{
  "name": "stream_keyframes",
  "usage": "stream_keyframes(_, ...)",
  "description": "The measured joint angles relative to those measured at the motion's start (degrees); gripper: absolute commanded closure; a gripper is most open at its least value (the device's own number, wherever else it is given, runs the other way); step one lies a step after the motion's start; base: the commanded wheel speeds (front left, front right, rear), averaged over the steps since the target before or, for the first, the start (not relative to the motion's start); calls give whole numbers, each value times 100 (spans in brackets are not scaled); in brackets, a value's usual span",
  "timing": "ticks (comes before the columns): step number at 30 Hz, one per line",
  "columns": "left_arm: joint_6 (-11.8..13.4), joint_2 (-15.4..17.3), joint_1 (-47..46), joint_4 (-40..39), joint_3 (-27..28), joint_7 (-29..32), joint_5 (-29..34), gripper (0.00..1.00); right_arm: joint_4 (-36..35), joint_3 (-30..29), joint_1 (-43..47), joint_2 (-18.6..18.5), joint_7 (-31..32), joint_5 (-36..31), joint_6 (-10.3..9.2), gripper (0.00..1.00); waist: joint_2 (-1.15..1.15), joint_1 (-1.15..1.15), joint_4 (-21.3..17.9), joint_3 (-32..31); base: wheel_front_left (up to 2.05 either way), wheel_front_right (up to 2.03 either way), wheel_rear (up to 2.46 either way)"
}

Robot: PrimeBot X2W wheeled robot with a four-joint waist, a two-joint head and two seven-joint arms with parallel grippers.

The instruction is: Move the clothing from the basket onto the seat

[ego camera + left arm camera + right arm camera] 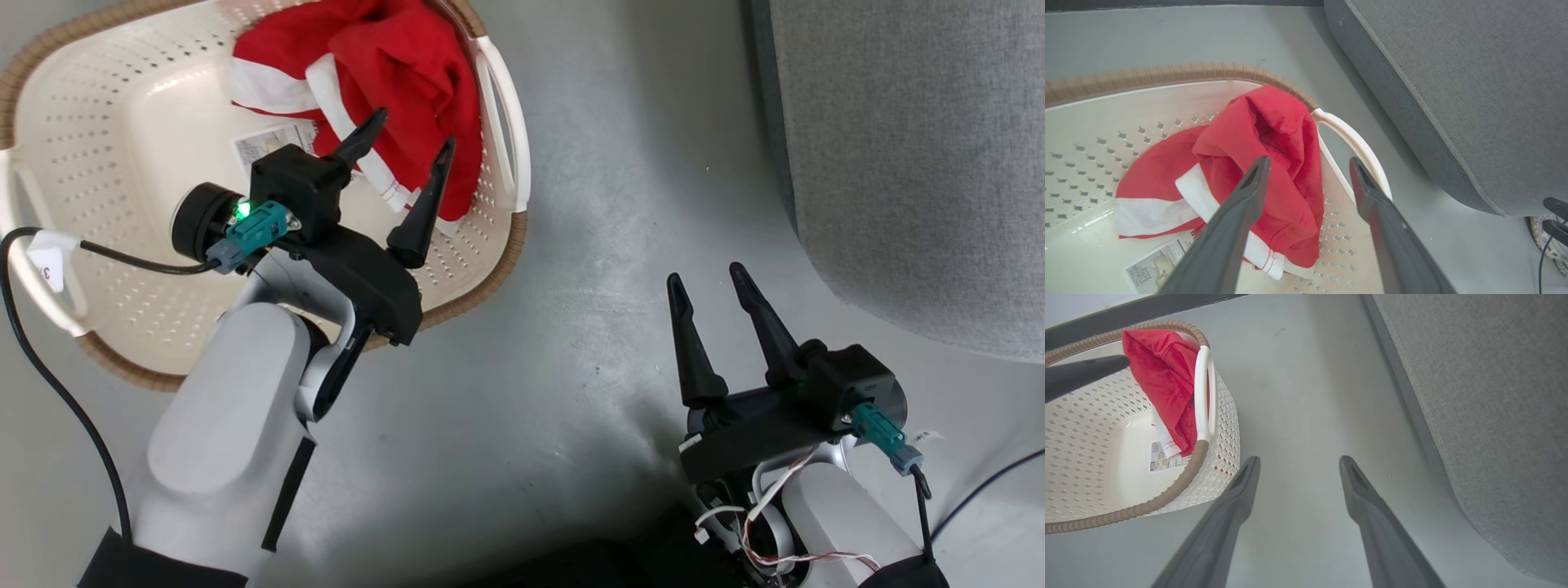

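Note:
The red clothing (392,73) with white trim lies bunched against the right inner wall of the cream basket (106,147). In the left wrist view the clothing (1274,134) drapes up toward the basket (1126,102) rim. My left gripper (416,135) hovers open over the basket, its fingertips above the red fabric and nothing between them. My right gripper (709,273) stands open above bare floor between basket and seat (914,147). The right wrist view shows the clothing (1163,375) behind the basket (1224,428) handle, and the grey seat (1486,396) at right.
A paper sticker (273,145) lies on the basket's bottom beside the fabric. Grey floor (620,163) separates basket and seat. Black cables (49,359) run along the left arm and at the lower right. Another patterned object (1549,241) peeks out under the seat's corner.

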Motion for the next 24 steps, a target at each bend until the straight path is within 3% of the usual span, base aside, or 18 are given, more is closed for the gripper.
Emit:
stream_keyframes(15, 7, 14, -219, 588, 293, 73, -135, 0, -20, 80, -21, 5, 0, 141, 0, 0, -1, 0, -177, 231, 0, 0, 0)
stream_keyframes(24, 10, -182, -487, 725, 430, 174, -420, 0, -33, 207, -21, 7, 0, 285, 0, 0, -1, 0, -203, 296, 0, 0, 0)
